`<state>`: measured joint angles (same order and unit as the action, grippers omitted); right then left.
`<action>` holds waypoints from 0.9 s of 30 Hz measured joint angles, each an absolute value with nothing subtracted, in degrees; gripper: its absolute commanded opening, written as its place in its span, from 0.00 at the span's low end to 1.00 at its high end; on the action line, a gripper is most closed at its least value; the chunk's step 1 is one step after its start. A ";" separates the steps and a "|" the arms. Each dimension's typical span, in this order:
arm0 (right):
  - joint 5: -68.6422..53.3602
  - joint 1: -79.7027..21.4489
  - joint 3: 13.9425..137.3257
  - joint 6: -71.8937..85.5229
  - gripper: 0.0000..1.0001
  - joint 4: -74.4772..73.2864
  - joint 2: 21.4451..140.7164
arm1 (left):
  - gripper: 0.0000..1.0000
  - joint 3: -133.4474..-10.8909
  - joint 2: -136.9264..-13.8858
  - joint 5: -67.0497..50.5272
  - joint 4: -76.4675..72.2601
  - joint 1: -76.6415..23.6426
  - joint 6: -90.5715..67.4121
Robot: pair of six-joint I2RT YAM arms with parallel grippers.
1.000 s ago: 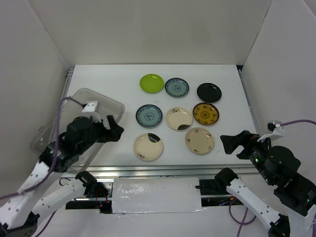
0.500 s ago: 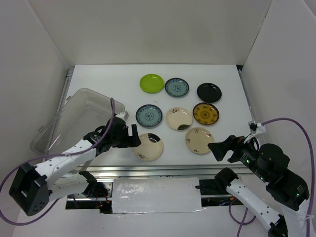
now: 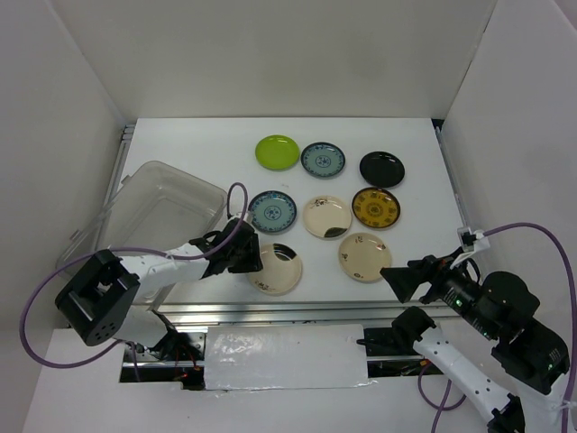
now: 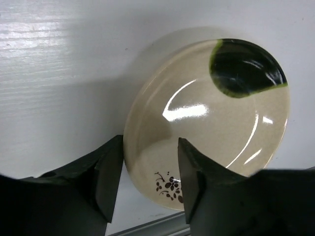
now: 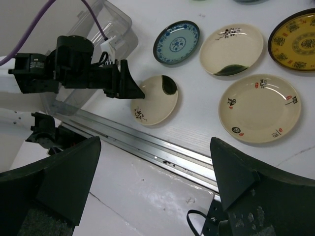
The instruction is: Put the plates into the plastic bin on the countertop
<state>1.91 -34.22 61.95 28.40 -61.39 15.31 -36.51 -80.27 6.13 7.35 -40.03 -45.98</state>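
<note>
Clearly the left gripper (image 4: 147,147) is set up for a rim grab: its fingers stand apart and straddle the left edge of the near cream plate (image 4: 211,123), one outside on the countertop (image 3: 198,144), one over the glazed well. Whether either pad already touches the rim is hard to say from the wrist view. The plate lies flat at the front of the countertop, just right of the plastic bin (image 3: 171,203), which holds no plate. It looks like glazed ceramic: stiff, light enough for one arm, slick under the pads and liable to chip if dropped. The shallow upturned rim is probably the only place to pinch, so a firm, square closure matters, or the plate may pivot and slip. The right gripper (image 3: 403,278) hangs spread wide over the front right edge, holding nothing.
</note>
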 measured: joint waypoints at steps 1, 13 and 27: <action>1.89 -34.22 61.95 28.38 1.00 -61.36 15.16 | 0.50 -36.56 -80.51 6.33 7.05 -40.34 -46.48; 1.91 -34.22 61.95 28.01 1.00 -61.34 14.31 | 0.00 -36.95 -79.44 7.11 4.08 -41.74 -49.87; 1.06 -34.22 61.71 28.25 1.00 -59.18 14.31 | 0.00 -58.67 -50.72 23.20 33.06 -28.60 -50.94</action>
<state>1.06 -34.22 61.71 28.25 -59.18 14.31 -58.67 -50.72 23.20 33.06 -28.60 -50.94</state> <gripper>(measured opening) 0.997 0.062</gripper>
